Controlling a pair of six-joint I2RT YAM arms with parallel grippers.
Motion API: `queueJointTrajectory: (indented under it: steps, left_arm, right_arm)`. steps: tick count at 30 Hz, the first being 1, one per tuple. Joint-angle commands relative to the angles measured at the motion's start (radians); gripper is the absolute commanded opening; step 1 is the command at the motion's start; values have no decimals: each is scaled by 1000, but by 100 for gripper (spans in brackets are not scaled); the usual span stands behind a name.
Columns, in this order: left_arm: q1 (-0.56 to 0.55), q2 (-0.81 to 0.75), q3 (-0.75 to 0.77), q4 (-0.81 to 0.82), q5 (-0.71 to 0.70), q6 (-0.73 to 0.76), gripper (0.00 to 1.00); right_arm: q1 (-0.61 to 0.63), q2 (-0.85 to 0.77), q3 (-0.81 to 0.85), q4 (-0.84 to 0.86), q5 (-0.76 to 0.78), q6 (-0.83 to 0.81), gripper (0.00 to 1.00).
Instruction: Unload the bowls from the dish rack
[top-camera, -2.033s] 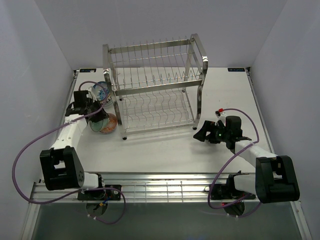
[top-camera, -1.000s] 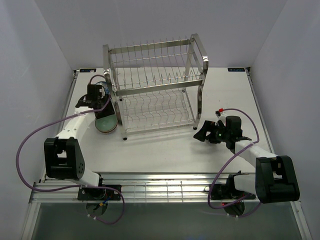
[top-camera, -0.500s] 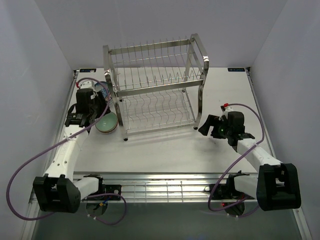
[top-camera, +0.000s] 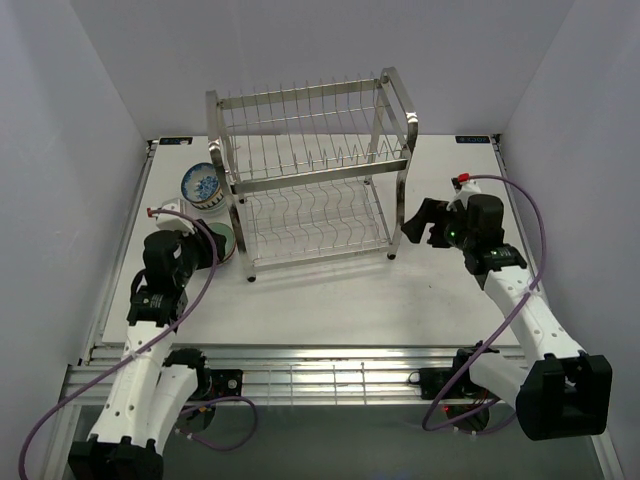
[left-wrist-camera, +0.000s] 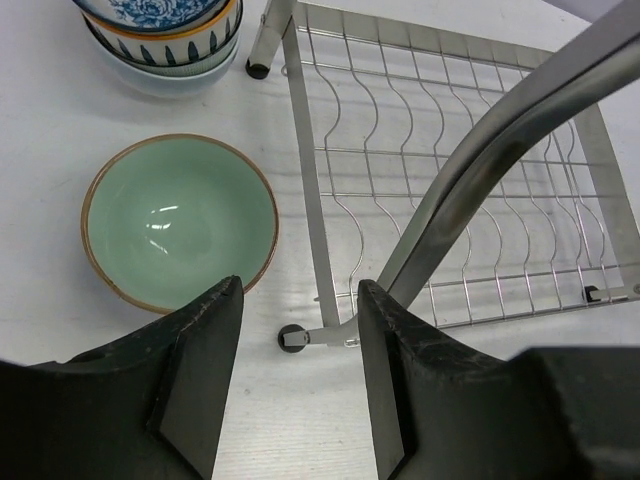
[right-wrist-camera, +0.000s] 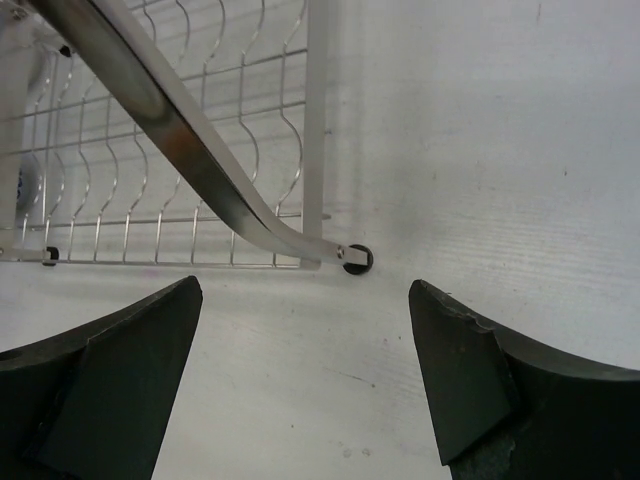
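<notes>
Down on the white tabletop (top-camera: 330, 300), the tall two-tier shiny steel wire dish rack (top-camera: 310, 180) stands in the upper middle of the overhead view. The bowls that show all sit on the tabletop at the rack's left side.

A short stack of round ceramic bowls (left-wrist-camera: 165, 40) fills the upper left of the left wrist view. It is topped by a blue-and-white patterned bowl (top-camera: 203, 185), with an orange-rimmed, dark-striped one nested under it. Below the stack, apart from it, a pale mint green bowl with a brown rim (left-wrist-camera: 180, 220) rests upright, just beside the rack's front left foot (left-wrist-camera: 292, 338).

The left gripper (left-wrist-camera: 300, 300) hangs above the tabletop at the lower left of the overhead view. Its jaws are apart with nothing between them, and one black finger (left-wrist-camera: 200, 370) overlaps the green bowl's near rim in its own camera.

The right gripper (right-wrist-camera: 305, 295) hovers at the right of the rack, near the front right foot (right-wrist-camera: 355, 258). Its jaws are spread wide and empty.
</notes>
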Motion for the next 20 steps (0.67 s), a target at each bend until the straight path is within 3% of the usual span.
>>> queueJointTrajectory:
  steps: [1, 7, 20]
  left_arm:
    - [-2, -47, -55, 27, 31, 32, 60]
    - [-4, -97, -73, 56, 54, 43, 60]
    - [-10, -80, -70, 62, 17, 43, 61]
  right_arm:
    - [26, 10, 88, -44, 24, -30, 90]
    - [56, 57, 192, -119, 124, -45, 90]
    - [58, 0, 100, -99, 243, -33, 90]
